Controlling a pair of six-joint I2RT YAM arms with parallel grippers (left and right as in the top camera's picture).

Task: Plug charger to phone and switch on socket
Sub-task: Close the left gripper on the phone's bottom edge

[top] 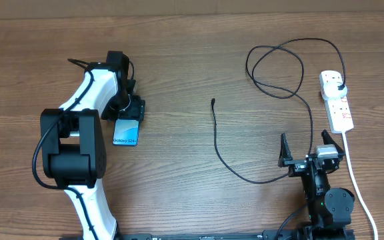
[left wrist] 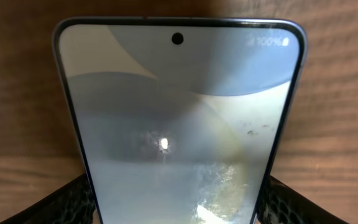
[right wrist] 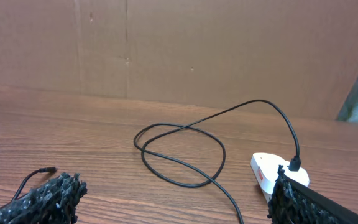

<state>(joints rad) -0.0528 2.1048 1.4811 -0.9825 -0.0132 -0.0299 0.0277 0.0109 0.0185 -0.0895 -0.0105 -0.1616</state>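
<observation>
Our left claw (left wrist: 176,199) straddles the phone (left wrist: 179,112), fingers (left wrist: 73,199) at both long edges — whether they grip it we cannot tell — wrist bent down over the counter (top: 192,53), presumably to steady it for plugging. The right claw (right wrist: 173,190), spread wide, waits raised near the socket (top: 337,100); the charger (top: 217,133) lies loose, its tip free between the arms.

Overhead looks straight down; left wrist sits close over the phone (left wrist: 179,124), right wrist faces the socket (right wrist: 264,169).
</observation>
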